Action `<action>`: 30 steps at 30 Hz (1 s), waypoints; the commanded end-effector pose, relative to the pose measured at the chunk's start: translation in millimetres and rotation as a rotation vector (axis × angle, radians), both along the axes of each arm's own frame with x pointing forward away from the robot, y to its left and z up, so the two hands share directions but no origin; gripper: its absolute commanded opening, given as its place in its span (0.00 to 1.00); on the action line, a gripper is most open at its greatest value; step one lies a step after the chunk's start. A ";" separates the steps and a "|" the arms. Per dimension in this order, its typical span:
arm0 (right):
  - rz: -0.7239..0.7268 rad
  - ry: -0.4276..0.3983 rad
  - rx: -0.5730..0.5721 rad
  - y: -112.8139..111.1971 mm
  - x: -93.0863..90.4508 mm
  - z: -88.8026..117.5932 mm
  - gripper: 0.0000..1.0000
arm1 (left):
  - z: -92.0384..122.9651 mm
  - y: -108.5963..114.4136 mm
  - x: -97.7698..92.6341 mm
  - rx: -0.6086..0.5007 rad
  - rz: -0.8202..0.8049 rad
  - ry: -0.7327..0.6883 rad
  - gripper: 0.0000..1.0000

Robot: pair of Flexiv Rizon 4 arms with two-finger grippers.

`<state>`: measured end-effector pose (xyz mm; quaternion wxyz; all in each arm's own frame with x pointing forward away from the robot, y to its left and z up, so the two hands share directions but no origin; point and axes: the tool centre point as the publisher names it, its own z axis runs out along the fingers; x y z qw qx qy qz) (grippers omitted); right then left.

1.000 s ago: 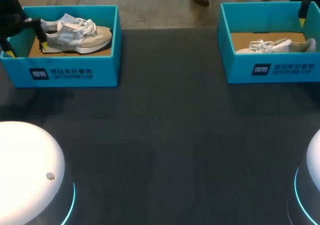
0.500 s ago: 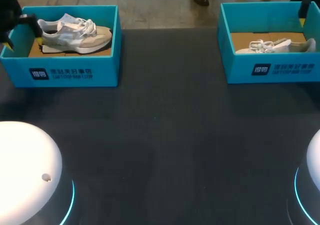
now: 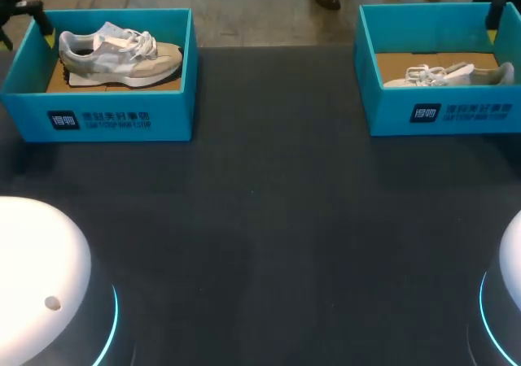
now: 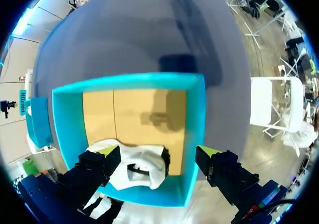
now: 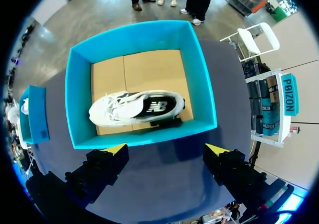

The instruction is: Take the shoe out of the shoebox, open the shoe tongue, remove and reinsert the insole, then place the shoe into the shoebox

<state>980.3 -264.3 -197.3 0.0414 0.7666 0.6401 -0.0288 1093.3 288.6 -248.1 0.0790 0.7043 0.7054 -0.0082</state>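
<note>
Tabletop [image 3: 269,220] is matt and dark; left box [image 3: 122,118] and right box [image 3: 440,110] are smooth teal card with brown card floors; left shoe [image 3: 118,57] looks cloth

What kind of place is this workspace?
Probably a robot test station for shoe handling: a dark table carries the left shoebox with the left shoe and the right shoebox with the right shoe.

Bright, even overhead light; soft shadows on shoebox [image 4: 195,114] floor, table [image 4: 139,30] beyond.
</note>
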 end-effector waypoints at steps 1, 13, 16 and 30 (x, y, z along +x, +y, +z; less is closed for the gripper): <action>-0.001 -0.002 -0.001 0.1 -1.1 0.2 1.00 | -2.3 -4.2 38.3 0.015 -0.018 0.020 1.00; -0.001 -0.002 -0.001 0.1 -1.1 0.2 1.00 | -26.7 -10.8 87.3 0.066 -0.006 0.009 1.00; -0.001 -0.002 -0.001 0.1 -1.1 0.2 1.00 | -34.2 -10.6 93.5 0.063 -0.008 0.016 1.00; -0.001 -0.002 -0.001 0.1 -1.1 0.2 1.00 | -75.8 -18.8 110.7 0.085 -0.020 0.066 1.00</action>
